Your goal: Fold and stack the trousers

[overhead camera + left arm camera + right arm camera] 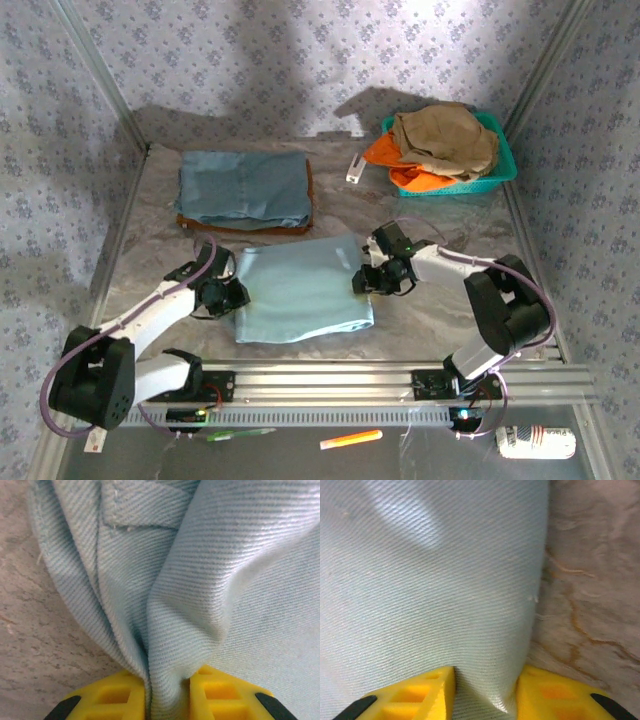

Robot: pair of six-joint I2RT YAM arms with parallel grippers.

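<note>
Trousers, pale grey-blue and folded into a rough rectangle, lie flat on the grey marbled tabletop, with a claw at each of their short sides.

The left claw is at their left edge. In the left wrist view its yellow fingers are drawn close together on a bunched pleat of the cloth, which rises between them in deep folds, with a stitched seam higher up.

The right claw is at their right edge. In the right wrist view its yellow fingers stand somewhat wider apart, still closing on the smooth folded border of the cloth, and bare tabletop shows just beyond that border.

Behind the trousers and a little to the left, apart from them, a darker blue folded garment rests on a brown cloth whose edge peeps out at its right side and front. Farther behind the trousers, to the right, a teal basket holds a crumpled tan garment on top of an orange one. In front of the trousers runs the metal rail that carries both arm bases.
</note>
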